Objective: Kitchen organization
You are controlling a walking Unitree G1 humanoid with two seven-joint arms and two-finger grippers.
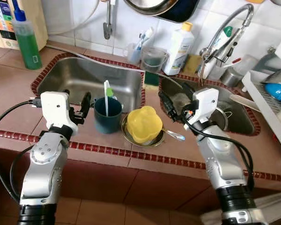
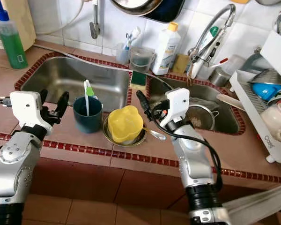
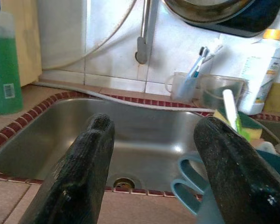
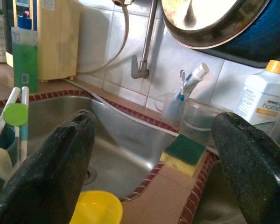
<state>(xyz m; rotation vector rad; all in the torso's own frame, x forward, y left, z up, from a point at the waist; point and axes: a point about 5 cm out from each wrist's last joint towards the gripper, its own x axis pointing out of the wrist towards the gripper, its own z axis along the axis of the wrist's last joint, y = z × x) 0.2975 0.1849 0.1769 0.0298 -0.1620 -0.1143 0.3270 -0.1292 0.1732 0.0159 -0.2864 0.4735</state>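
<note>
Left eye view: left gripper [image 1: 82,108] hovers just beside the teal mug [image 1: 107,114] on the tiled bench [image 1: 178,152], jaws spread wide, holding nothing. Right gripper [image 1: 174,99] sits near the yellow bowl [image 1: 144,123] that rests in a small metal bowl [image 1: 133,138], jaws released too, empty. Mug carries a white-and-green brush [image 1: 107,92]; spoon [image 1: 174,135] pokes out beside the bowl. Likely step: grab the mug or the yellow bowl (judgement only). To do it well, left should close across the mug wall, not the brush, and keep it upright.

Right eye view: same layout, 2 sink basins [image 2: 70,77] behind the bench, dish rack [image 2: 262,110] on the robot's right, green soap bottle [image 2: 8,40] far left.

Left wrist view: both black fingers [image 3: 79,175] wide apart, mug handle [image 3: 186,184] close to 1 finger, contact unclear.

Right wrist view: fingers [image 4: 51,175] spread, nothing between them; yellow bowl edge below, green sponge [image 4: 185,151] on the sink divider ahead.
</note>
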